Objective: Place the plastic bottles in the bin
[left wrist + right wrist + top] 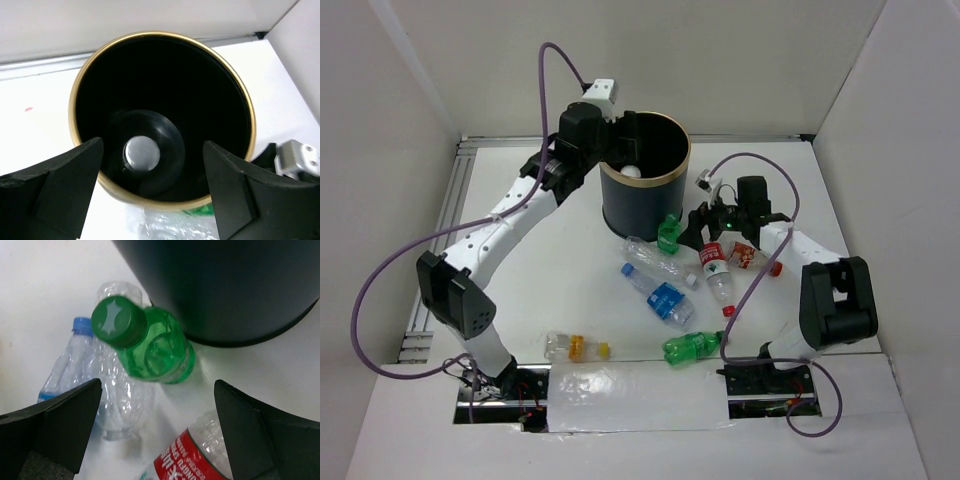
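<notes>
Plastic bottles are lying scattered on the white table (570, 290) in front of the bin (642, 212), which is standing at the far centre. Your right gripper (157, 385) is hovering, jaws wide apart and empty, above a small green bottle (152, 342). That bottle is standing cap up just beside the bin's wall, with a crushed clear bottle (117, 395) and a red-labelled bottle (187, 457) crowding it. Your left gripper (152, 147) is hanging spread and empty over the bin's mouth, where a pale round thing (142, 152), possibly a bottle's end, is dropping in.

You are risking tipping the green bottle by closing off-centre, pinching a neighbour along with it, or striking the bin wall with a finger. You are also risking the two arms colliding at the rim.
</notes>
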